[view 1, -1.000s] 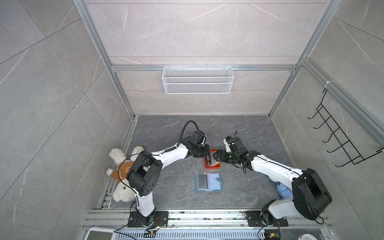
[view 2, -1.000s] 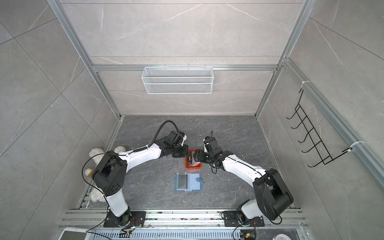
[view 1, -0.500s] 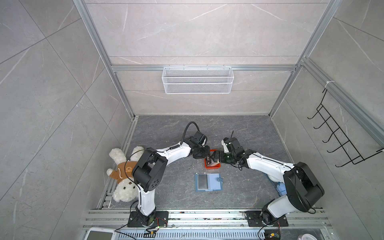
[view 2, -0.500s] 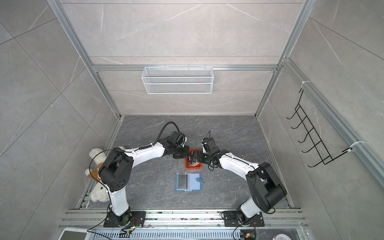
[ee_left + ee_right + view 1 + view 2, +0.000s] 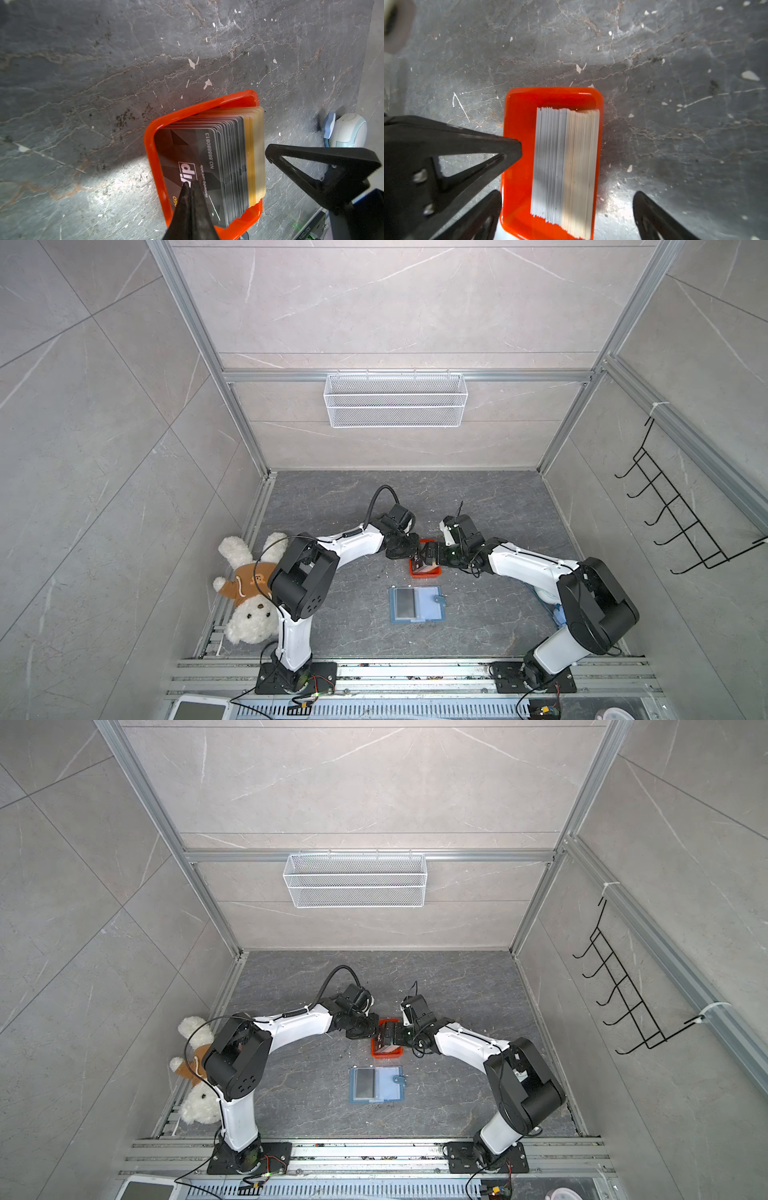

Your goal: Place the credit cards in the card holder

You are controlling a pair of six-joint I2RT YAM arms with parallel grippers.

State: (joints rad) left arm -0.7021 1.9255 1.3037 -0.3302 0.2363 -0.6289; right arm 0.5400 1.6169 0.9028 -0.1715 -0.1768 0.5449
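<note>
Both fingers (image 5: 184, 209) of the left gripper (image 5: 188, 185) were clenched flat against each other with nothing visible between them. Their joined tip lay over the black face of the front card, though whether it pressed on that face could not be told. The credit cards (image 5: 218, 166) stood on edge as one thick pack inside the small orange tray (image 5: 152, 149). The front card bore white "vip" lettering and a printed number. From the right wrist view only the pack's edges showed, grey-white on the half nearer the left gripper's tip and tan on the far half. A bare strip of tray floor lay between the pack and the wall on the tip's side. The right gripper (image 5: 566, 193) was spread wide and grasped nothing, with one finger outside each long wall of the tray. In both top views the two grippers met over the tray from opposite sides. The card holder (image 5: 428, 608) lay open and flat on the dark stone-patterned tabletop (image 5: 478, 506). It sat on the side of the tray nearer the arm bases, apart from the tray and from both grippers. A grey pocket covered its left half, and a small snap tab stuck out at its right edge. A teddy bear (image 5: 249, 610) lay at the left edge of the tabletop beside the left arm.
</note>
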